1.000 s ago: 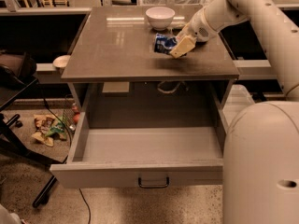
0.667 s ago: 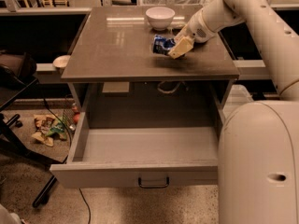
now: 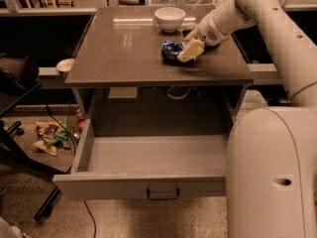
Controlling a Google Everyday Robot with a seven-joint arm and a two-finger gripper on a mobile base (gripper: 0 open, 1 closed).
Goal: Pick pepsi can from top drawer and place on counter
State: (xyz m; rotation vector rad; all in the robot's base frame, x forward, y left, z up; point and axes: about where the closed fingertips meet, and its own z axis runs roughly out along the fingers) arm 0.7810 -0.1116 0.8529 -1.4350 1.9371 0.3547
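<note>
Gripper: the gripper (image 3: 186, 52) is low over the right rear part of the desk (image 3: 124, 48), at the end of the cream arm (image 3: 257, 14) that reaches in from the upper right.
Jaws: closed on the pepsi can (image 3: 170, 50), with one pale finger (image 3: 191, 49) lying across the can's right side.
Pepsi can: blue, tilted or on its side. It seems to rest on the desk surface, though I cannot tell for sure that it touches.
Top drawer: the top drawer (image 3: 99, 185) is pulled fully out below the desk, its grey floor bare, with the dark handle (image 3: 162, 194) at the middle of its front panel.
Bowl: a white bowl (image 3: 170, 18) stands upright on the desk behind the can, apart from it.
Floor: snack wrappers (image 3: 49, 135) lie to the left of the drawer.
Robot body: the body (image 3: 272, 172) fills the lower right corner.
</note>
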